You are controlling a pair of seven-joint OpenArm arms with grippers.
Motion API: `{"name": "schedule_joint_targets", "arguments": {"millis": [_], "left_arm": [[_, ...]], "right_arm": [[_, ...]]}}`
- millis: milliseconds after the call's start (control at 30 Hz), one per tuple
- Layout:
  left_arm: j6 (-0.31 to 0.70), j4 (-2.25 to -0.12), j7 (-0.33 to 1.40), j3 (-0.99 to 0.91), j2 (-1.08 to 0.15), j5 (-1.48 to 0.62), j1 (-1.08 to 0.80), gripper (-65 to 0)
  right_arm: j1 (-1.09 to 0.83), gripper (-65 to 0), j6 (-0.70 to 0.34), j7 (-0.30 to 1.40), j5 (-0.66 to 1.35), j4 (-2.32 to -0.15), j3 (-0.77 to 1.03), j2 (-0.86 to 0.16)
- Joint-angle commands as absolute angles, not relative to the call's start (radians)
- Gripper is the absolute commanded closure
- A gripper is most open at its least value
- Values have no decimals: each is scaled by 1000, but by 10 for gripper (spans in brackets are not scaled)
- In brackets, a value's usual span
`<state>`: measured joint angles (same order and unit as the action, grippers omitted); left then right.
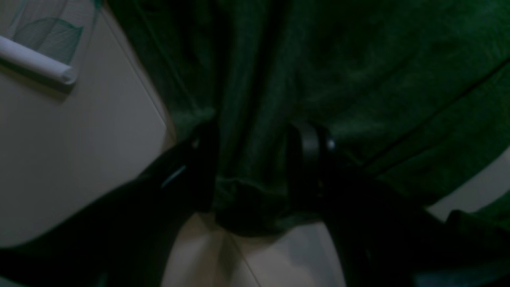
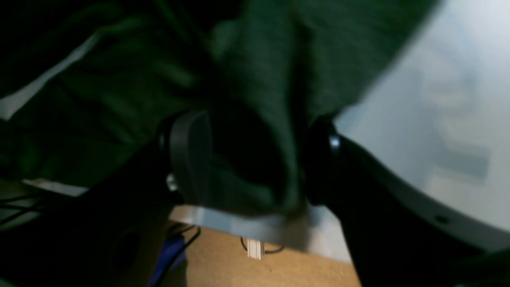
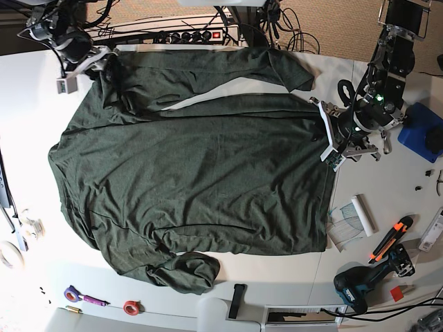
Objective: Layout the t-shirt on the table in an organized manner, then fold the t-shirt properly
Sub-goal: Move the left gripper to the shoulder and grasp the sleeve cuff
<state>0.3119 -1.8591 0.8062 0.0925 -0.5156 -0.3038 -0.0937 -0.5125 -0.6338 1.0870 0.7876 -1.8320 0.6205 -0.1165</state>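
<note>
The t-shirt (image 3: 194,173) lies spread over the surface (image 3: 28,104), filling mid-frame in the base view. The left pincer (image 1: 257,159) is part open around its edge at right; the right pincer (image 2: 255,159) is part open around its upper-left corner.

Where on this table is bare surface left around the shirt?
Bare table borders the t-shirt on the base view's left, and between its hem and the front edge. Crowded on that view's right: left gripper, paper roll, cutter, drill.

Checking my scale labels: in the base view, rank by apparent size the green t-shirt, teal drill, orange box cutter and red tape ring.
1. t-shirt, largest by far
2. drill
3. box cutter
4. tape ring, smallest
</note>
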Motion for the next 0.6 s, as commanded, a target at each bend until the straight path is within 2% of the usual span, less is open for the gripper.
{"name": "schedule_joint_targets", "arguments": {"millis": [0, 133, 167, 300, 333, 433, 567], "left_arm": [[312, -1877, 785, 86, -527, -307, -80, -284], [312, -1877, 785, 86, -527, -307, -80, -284], [311, -1877, 785, 86, -527, -307, -80, -284], [295, -1877, 789, 78, -527, -331, -80, -283], [297, -1877, 795, 64, -527, -358, -81, -283], [342, -1877, 849, -31, -527, -497, -86, -283], [468, -1877, 987, -234, -527, -779, -126, -284]], "right_arm": [[-517, -348, -638, 1088, 795, -1834, 614, -127], [-514, -342, -639, 1087, 792, -1824, 596, -127], [-512, -310, -639, 1088, 791, -1824, 597, -128], [-512, -62, -640, 1097, 788, -1824, 597, -128], [-512, -17, -640, 1099, 788, -1824, 597, -128], [-511, 0, -640, 1098, 789, -1824, 597, -128], [-501, 0, -640, 1103, 788, -1824, 597, -128]]}}
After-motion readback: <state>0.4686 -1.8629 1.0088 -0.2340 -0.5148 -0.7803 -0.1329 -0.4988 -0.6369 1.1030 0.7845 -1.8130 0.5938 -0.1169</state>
